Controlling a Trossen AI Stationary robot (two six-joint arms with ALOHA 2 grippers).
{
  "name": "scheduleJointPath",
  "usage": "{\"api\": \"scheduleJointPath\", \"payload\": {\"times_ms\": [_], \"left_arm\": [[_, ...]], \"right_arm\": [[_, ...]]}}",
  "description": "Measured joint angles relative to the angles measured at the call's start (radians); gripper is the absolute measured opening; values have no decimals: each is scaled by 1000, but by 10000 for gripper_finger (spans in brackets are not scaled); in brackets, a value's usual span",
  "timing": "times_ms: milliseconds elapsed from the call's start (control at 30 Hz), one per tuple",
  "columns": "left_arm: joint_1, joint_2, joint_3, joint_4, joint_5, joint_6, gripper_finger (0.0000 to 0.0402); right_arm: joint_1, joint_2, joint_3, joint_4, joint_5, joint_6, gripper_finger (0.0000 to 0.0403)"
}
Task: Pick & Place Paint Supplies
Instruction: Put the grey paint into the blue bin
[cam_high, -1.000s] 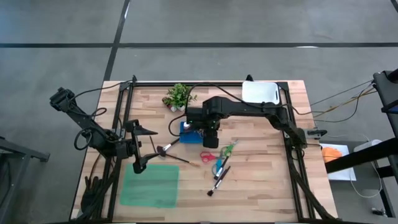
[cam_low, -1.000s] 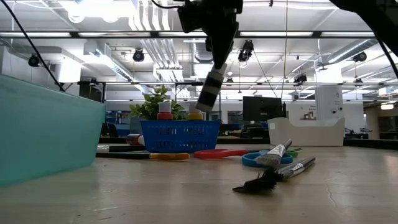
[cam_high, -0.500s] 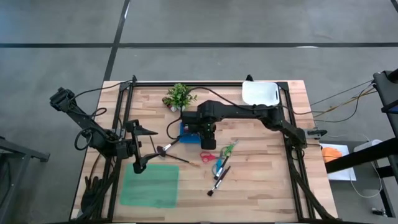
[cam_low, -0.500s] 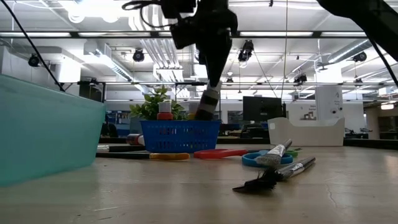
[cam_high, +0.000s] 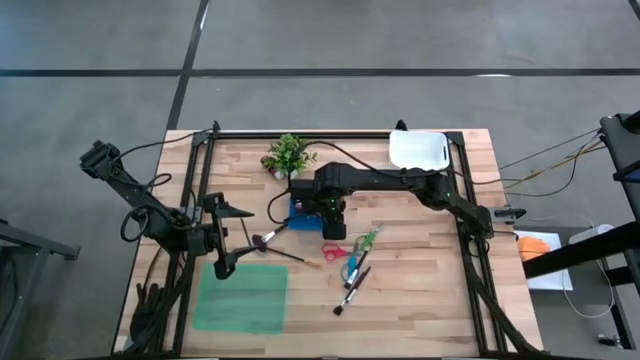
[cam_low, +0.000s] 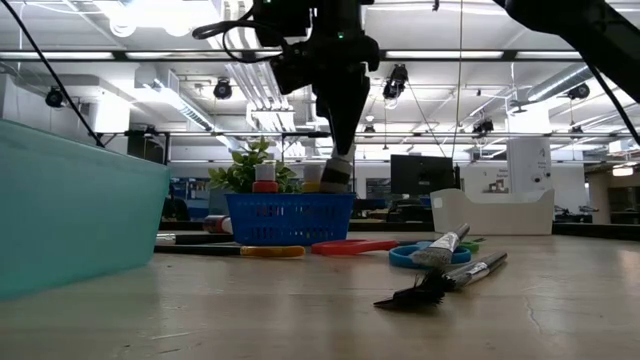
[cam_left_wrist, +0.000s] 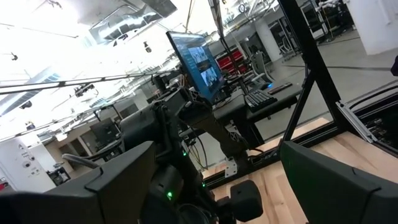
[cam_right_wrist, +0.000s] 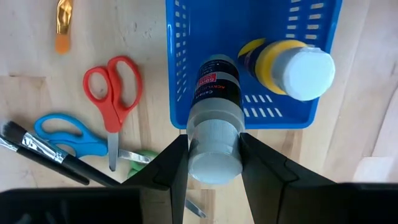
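Bottle drop-off happening at the small blue slotted plastic basket (cam_high: 303, 207), so I'm placing everything off that. Right gripper (cam_right_wrist: 213, 163) is hanging straight over the basket's near rim, fingers partly closed around the white ribbed cap end of a dark-labelled paint bottle (cam_right_wrist: 214, 112), holding it by the top so the body is pointing down into the basket, which looks like the easiest way to lower it in without bumping the wall. It's sitting right above the rim rather than fully inside, so I'd say it's not released yet. A yellow-labelled bottle with a white cap (cam_right_wrist: 288, 65) is already standing inside the basket, just beside the held one. Outside the basket, toward the arm's side, red-handled scissors (cam_right_wrist: 114, 92) and blue-handled scissors (cam_right_wrist: 67, 135) are lying flat on the wooden table (cam_high: 420, 270) with a dark-handled brush (cam_right_wrist: 46, 160) near them, probably waiting their turn. Left gripper (cam_high: 228, 238) is parked well away from the basket, by the green box (cam_high: 241, 297), jaws spread wide and holding nothing.
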Motion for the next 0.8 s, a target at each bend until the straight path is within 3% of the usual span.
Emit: {"api": "scheduleJointPath", "payload": {"times_ms": [800], "left_arm": [[0, 0, 0, 0, 0, -1, 355]], "right_arm": [[-9, 0, -46, 4, -4, -20, 112]]}}
